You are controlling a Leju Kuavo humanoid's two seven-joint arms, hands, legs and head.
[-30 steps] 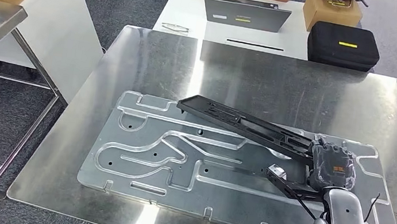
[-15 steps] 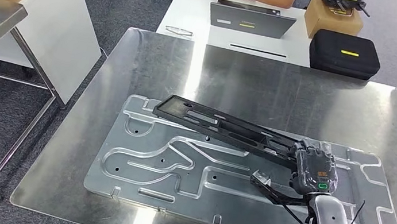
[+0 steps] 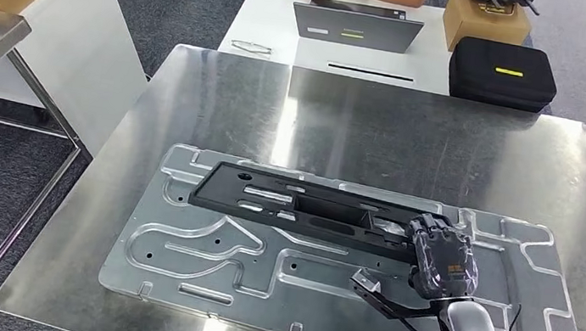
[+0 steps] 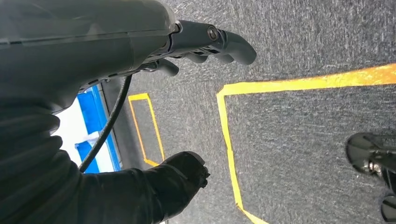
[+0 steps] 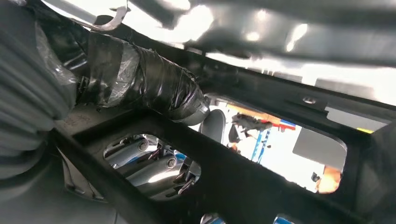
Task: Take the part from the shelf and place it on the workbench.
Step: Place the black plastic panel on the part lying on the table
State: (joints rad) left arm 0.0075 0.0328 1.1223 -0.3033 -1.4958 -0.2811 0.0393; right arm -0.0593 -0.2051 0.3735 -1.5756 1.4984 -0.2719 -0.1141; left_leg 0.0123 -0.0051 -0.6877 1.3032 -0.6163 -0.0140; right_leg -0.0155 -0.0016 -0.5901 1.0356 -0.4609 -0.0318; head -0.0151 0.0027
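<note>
surface: steel workbench [image 3: 413, 138] carrying a stamped metal plate [image 3: 201, 256]
right hand [image 3: 442, 258]: clamped on the black part's near end
black part [image 3: 301, 208]: stretches leftward from that hand, over the plate
left hand [image 4: 187, 175]: fingers apart, holding nothing, above carpet

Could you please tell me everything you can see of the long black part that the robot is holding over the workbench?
The black part is a long, flat, frame-like piece, seemingly plastic, with a raised rim and several rectangular cut-outs. It lies roughly level, lengthwise across the embossed metal plate on the steel workbench. The right hand grips its right end; whether its underside touches the plate is unclear.
</note>
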